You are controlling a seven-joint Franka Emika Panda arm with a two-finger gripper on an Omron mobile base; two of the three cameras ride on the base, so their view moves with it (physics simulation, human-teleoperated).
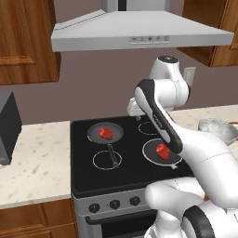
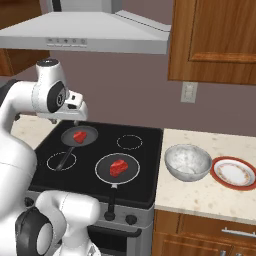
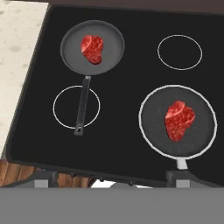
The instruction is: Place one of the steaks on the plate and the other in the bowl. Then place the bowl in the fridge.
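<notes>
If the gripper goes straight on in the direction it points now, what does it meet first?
Probably the black stovetop, between the two pans. The gripper hangs open above it, pointing down. Depth is unclear.

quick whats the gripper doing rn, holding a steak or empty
Gripper: open and empty, up above the back of the stove, touching nothing. Both steaks lie in their pans.

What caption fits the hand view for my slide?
Two raw steaks, each in its own pan, on a black stove.
</notes>
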